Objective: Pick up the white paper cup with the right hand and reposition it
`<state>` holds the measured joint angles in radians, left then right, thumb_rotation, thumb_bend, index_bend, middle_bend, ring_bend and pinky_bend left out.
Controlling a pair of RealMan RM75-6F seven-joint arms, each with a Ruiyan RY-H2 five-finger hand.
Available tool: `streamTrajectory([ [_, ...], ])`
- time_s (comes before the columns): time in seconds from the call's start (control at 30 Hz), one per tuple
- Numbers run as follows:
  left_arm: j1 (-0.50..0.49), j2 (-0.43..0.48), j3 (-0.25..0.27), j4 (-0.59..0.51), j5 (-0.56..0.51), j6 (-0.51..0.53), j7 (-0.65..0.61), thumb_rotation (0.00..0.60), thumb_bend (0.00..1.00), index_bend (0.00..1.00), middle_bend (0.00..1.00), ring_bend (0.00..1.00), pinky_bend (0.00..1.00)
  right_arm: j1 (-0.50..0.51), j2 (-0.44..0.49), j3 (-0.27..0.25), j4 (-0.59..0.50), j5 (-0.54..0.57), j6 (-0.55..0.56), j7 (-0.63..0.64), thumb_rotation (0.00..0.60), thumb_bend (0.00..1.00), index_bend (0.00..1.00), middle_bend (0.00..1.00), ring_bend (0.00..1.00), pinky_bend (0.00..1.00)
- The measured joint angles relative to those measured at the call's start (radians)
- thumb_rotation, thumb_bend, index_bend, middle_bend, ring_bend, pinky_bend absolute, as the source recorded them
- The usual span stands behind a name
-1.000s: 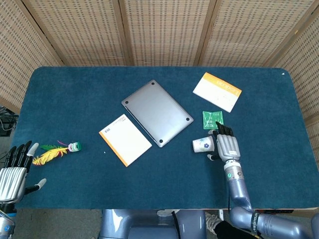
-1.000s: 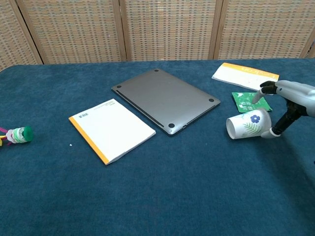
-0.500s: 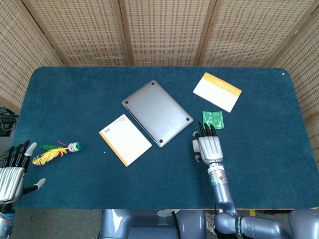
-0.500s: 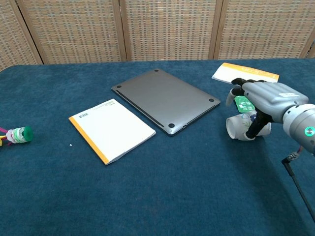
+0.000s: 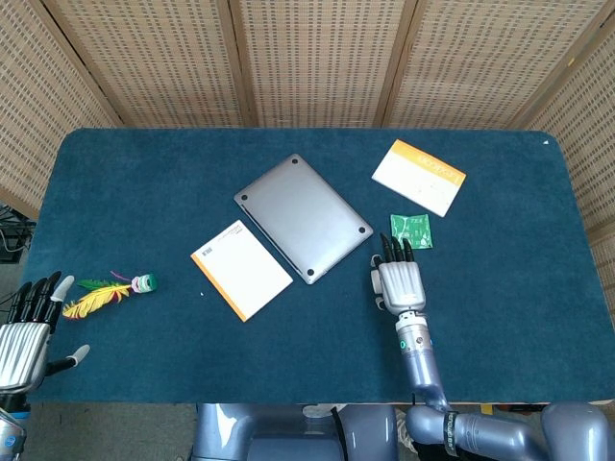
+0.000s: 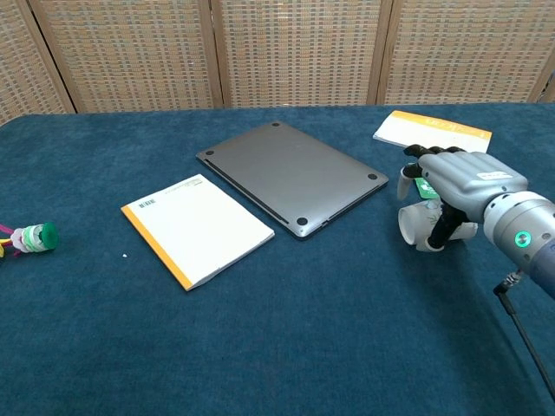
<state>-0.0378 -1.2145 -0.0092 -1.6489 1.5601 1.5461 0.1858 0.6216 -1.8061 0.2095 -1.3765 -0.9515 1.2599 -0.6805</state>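
The white paper cup (image 6: 414,224) lies on its side on the blue table, its mouth facing right. My right hand (image 6: 455,182) lies over it from above, fingers stretched across its top and the thumb (image 6: 445,228) down against its near side. In the head view the right hand (image 5: 397,280) covers the cup almost entirely. The cup still rests on the cloth. My left hand (image 5: 24,331) hangs at the table's near left corner, fingers apart, holding nothing.
A closed grey laptop (image 5: 303,217) lies just left of the cup. A green packet (image 5: 411,230) sits right behind the hand, with a white-and-orange booklet (image 5: 419,177) further back. A notepad (image 5: 241,269) and a feather toy (image 5: 106,293) lie to the left.
My right hand swung in from the cup's right side and settled over it, then edged slightly left. The cup stays on its side in the same spot. The left hand has not moved.
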Motion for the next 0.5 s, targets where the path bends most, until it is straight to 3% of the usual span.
streamTrajectory([
  [0.5, -0.004, -0.004, 0.003, 0.000, 0.000, -0.010, 0.003, 0.600, 0.12, 0.00, 0.00, 0.00, 0.00, -0.002, -0.030, 0.002, 0.093, -0.019, -0.027, 0.025, 0.600, 0.27, 0.51, 0.04, 0.00, 0.00],
])
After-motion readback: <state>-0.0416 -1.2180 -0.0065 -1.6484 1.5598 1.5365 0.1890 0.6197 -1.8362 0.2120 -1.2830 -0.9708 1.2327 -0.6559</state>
